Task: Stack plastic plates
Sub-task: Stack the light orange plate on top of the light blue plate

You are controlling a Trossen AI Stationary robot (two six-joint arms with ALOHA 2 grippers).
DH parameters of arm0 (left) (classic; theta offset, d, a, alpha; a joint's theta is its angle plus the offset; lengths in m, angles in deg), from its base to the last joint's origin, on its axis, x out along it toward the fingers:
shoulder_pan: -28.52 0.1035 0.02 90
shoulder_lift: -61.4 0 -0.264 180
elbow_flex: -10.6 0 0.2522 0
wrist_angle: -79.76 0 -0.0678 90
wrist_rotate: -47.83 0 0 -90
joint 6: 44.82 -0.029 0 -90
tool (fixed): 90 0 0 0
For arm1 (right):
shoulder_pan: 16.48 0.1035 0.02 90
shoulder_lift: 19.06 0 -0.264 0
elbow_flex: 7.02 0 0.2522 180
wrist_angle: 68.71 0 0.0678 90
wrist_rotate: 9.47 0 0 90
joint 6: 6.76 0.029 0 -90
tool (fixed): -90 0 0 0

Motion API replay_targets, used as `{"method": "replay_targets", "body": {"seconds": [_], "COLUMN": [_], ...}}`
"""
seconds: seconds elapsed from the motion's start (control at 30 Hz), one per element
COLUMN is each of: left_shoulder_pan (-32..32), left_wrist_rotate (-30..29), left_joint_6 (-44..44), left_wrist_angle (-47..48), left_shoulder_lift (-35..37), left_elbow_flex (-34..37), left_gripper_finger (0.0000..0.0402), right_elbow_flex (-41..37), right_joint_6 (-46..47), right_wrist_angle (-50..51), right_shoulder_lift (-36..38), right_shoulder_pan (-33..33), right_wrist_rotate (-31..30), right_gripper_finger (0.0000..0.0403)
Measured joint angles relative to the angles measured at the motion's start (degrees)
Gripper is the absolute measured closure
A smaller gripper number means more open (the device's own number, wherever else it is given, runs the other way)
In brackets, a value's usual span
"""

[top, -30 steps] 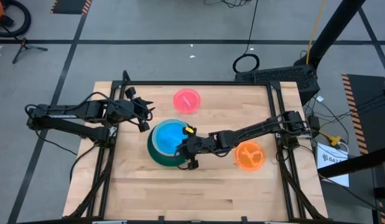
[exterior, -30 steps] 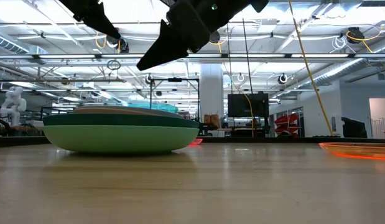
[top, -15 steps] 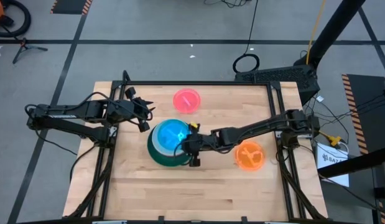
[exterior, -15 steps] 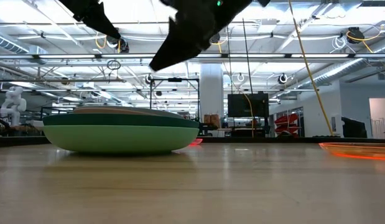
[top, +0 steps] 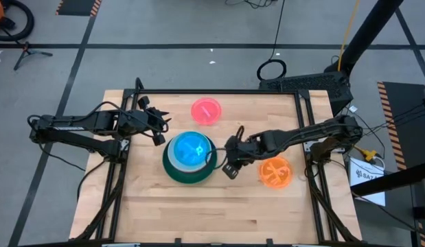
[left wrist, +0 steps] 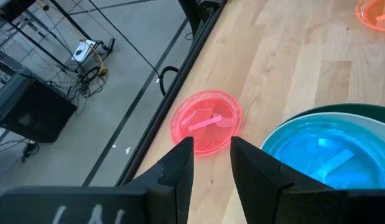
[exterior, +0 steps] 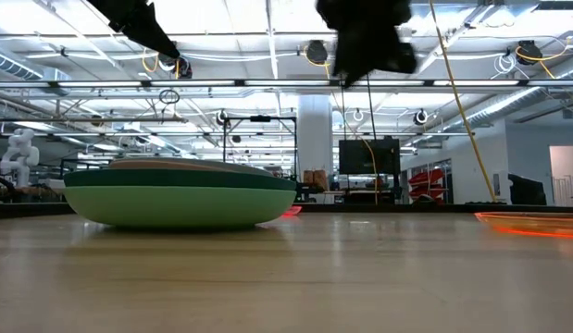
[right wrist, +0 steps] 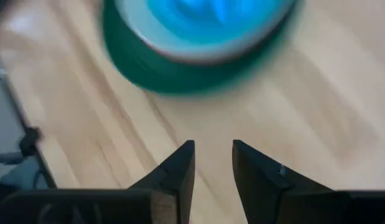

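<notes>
Now my right claw (top: 228,167) hangs empty, fingers apart, beside the plate stack (top: 189,158); the left claw (top: 157,128), also apart, waits. The orange plate (top: 275,171) and pink plate (top: 206,110) look light, stiff and slippery, so I would grip the rim. The wooden table (top: 198,213) is smooth.

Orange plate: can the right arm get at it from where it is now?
Probably yes. The orange plate lies alone on bare wood beside the right gripper, whose jaws are open and empty. Nothing stands between them; the stack is on the gripper's other side.
</notes>
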Motion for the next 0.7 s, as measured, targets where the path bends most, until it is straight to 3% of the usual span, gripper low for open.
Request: {"method": "replay_targets", "body": {"seconds": [0.27,0.7], "left_shoulder_pan": [0.0,0.0], "left_wrist_rotate": [0.0,0.0], "left_joint_6": [0.3,0.5], "left_wrist_angle": [0.0,0.0], "left_shoulder_lift": [0.0,0.0], "left_elbow_flex": [0.0,0.0], "left_gripper_finger": [0.0289,0.0289], "right_elbow_flex": [-0.1,-0.1], "right_joint_6": [17.9,15.1], "right_wrist_angle": [20.4,28.5], "right_shoulder_lift": [-4.6,-19.2], "right_shoulder_pan": [3.4,5.5], "right_wrist_rotate": [7.7,9.4], "right_gripper_finger": [0.03,0.03]}}
